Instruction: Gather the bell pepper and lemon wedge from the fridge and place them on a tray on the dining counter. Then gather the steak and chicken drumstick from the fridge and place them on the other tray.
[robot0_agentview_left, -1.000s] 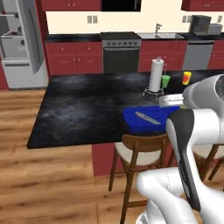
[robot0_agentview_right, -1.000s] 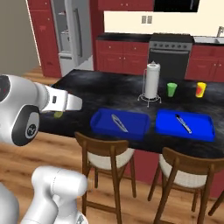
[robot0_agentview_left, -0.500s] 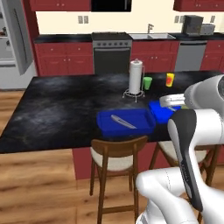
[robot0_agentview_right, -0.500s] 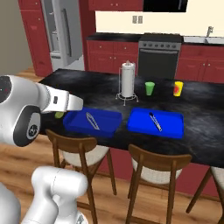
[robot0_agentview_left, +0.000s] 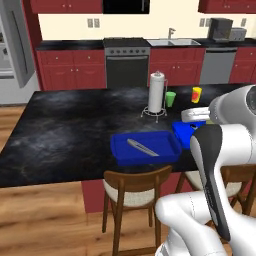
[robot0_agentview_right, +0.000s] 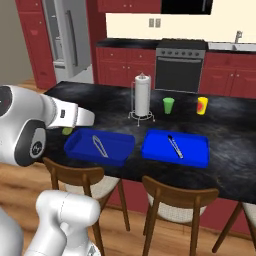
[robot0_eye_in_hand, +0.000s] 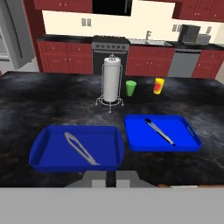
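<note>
Two blue trays lie side by side on the black dining counter (robot0_eye_in_hand: 52, 105). The left tray (robot0_eye_in_hand: 48, 153) (robot0_agentview_right: 117, 150) (robot0_agentview_left: 165, 150) holds metal tongs, and the right tray (robot0_eye_in_hand: 183, 135) (robot0_agentview_right: 160, 147) holds a dark utensil. My gripper (robot0_eye_in_hand: 111, 179) hangs shut at the counter's near edge, in front of the left tray. A small yellow-green piece, which looks like the lemon wedge (robot0_agentview_right: 66, 131), sits pinched under the hand. The bell pepper, steak and chicken drumstick are out of view.
A paper towel holder (robot0_eye_in_hand: 111, 78), a green cup (robot0_eye_in_hand: 131, 88) and a yellow cup (robot0_eye_in_hand: 159, 85) stand behind the trays. Wooden stools (robot0_agentview_right: 80, 180) line the counter's near side. The fridge (robot0_agentview_right: 67, 37) stands at the far left, and the stove (robot0_eye_in_hand: 109, 54) is behind.
The whole picture has shifted, so the base has driven along the counter, and the trays now lie straight ahead. The arm holds the same pose with the yellow-green piece still under the hand.
</note>
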